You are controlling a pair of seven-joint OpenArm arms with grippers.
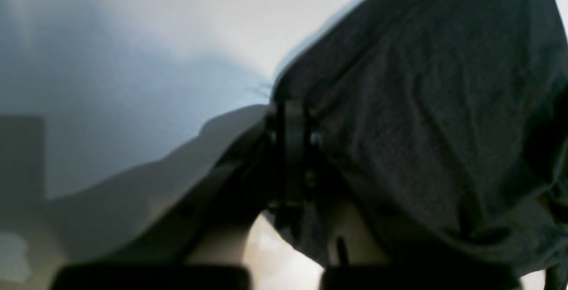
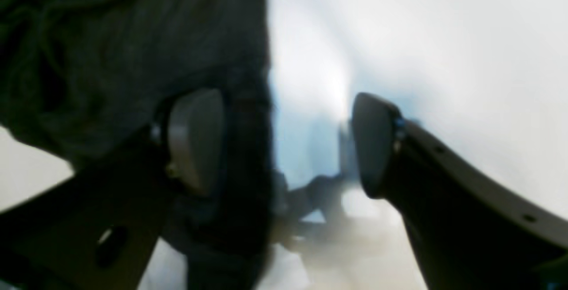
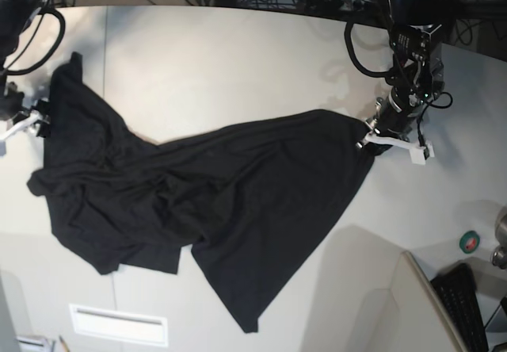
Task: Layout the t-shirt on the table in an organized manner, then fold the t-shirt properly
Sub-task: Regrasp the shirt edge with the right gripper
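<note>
1. The t-shirt (image 3: pixel 198 201) lies spread but rumpled on the table (image 3: pixel 238 59), its long axis running across the base view from the left edge to the right side, with a loose flap trailing toward the near edge.
2. The left gripper (image 3: pixel 372 139) sits at the shirt's right-hand corner in the base view. In its wrist view the jaws are pressed together with the cloth edge pinched between them, so it appears to have hold of that corner.
3. The right gripper (image 2: pixel 284 143) is at the opposite end, by the bunched fabric at the left edge of the base view. Its fingers (image 2: pixel 195 139) stand wide apart. Fabric hangs beside one finger, yet nothing is clamped between them.
4. The coming move probably turns on that gap: the cloth lies to one side of the open jaws, touching the inner finger, not centred between the two.
5. Both wrist views are blurred. The base view cuts off most of the right arm, and no graphic or tag can be made out on the shirt.
</note>
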